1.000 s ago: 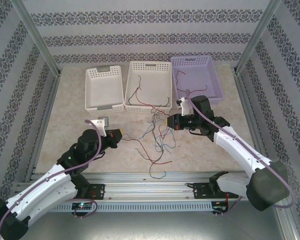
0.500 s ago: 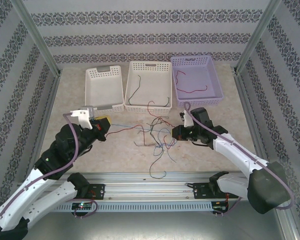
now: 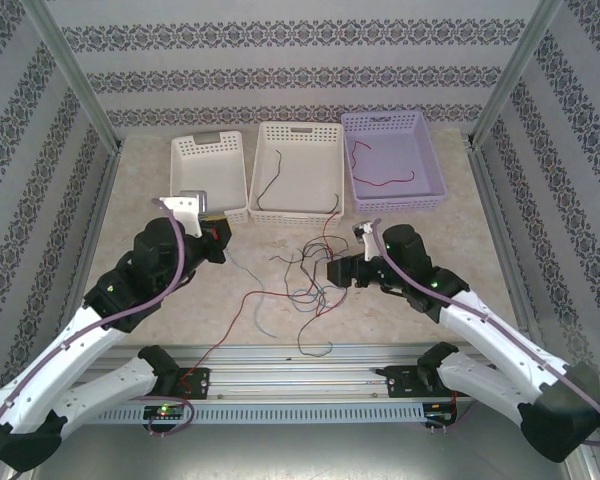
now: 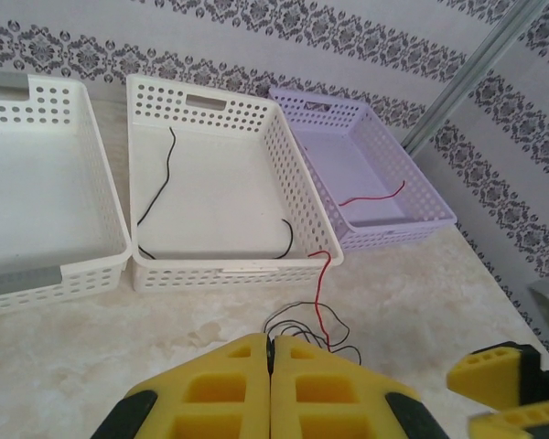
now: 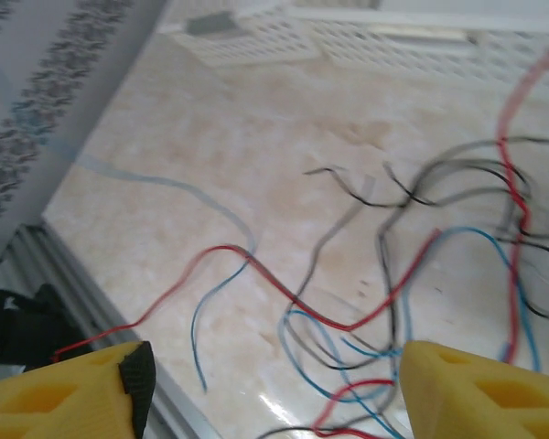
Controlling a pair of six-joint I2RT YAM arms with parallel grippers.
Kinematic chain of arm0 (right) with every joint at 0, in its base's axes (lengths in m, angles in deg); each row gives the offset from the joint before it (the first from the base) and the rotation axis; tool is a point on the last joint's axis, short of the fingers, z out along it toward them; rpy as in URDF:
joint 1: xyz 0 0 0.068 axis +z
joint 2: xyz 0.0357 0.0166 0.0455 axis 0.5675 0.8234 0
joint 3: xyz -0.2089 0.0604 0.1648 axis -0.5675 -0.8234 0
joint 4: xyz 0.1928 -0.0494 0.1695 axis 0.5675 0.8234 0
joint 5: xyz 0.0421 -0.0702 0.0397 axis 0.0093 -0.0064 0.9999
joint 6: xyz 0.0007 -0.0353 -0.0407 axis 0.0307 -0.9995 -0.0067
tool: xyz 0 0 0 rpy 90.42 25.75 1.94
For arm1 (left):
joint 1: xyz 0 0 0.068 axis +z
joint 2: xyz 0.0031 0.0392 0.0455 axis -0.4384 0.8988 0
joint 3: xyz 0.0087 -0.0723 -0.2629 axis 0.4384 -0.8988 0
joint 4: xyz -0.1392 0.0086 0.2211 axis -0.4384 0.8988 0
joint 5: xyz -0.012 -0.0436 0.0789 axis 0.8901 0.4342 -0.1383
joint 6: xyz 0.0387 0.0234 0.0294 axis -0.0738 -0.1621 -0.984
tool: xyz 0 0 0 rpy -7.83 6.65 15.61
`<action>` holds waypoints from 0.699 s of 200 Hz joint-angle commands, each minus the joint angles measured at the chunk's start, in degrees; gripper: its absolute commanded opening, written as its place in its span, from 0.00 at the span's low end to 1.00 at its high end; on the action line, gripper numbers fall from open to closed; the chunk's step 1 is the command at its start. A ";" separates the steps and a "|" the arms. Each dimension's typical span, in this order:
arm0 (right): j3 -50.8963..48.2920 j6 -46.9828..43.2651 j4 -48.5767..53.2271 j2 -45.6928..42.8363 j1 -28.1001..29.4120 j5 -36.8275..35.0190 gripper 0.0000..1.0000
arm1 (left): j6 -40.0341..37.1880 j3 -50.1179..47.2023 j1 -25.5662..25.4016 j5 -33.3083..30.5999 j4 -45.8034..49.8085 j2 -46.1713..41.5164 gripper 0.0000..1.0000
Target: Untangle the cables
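The cables [image 3: 310, 280] lie as a loose tangle of red, black and blue strands on the table's middle. My right gripper [image 3: 333, 272] hangs just over the tangle's right side, open, with strands on the table under the gap [image 5: 284, 393] and none pinched. My left gripper [image 3: 216, 226] is raised near the white baskets, its yellow fingers [image 4: 247, 384] pressed together on a thin strand. A pale blue cable [image 5: 156, 183] hangs from it, its lower end free on the table left of the tangle. One red cable [image 3: 225, 330] trails to the front rail.
Three baskets stand at the back: a left white basket [image 3: 208, 175], a middle white basket [image 3: 298, 212] holding a black cable [image 4: 160, 187], and a purple basket [image 3: 395, 200] holding a red cable [image 3: 380, 178]. Another red strand [image 4: 320, 283] hangs over the middle basket's front rim.
My right gripper has opened and shifted slightly toward the front over the tangle. The left arm rose toward the baskets. A red strand dropped and now trails to the front rail.
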 commanded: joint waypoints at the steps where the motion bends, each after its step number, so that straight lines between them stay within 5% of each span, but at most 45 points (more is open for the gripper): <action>1: -0.22 -1.71 -3.92 0.71 3.17 0.55 0.73 | -1.92 3.59 -0.30 0.10 -2.19 1.57 0.00; 46: -2.01 -3.64 -9.10 11.77 16.11 -5.68 0.73 | -3.22 6.61 -0.23 0.29 -2.24 4.52 0.00; 75: 1.41 -6.11 -9.46 22.00 23.28 -15.93 0.73 | -4.25 7.83 -0.14 -0.78 -0.99 4.32 0.00; 140: 12.00 -13.72 -11.21 38.94 30.05 -30.47 0.74 | -6.04 9.10 -0.03 -4.38 3.42 0.78 0.00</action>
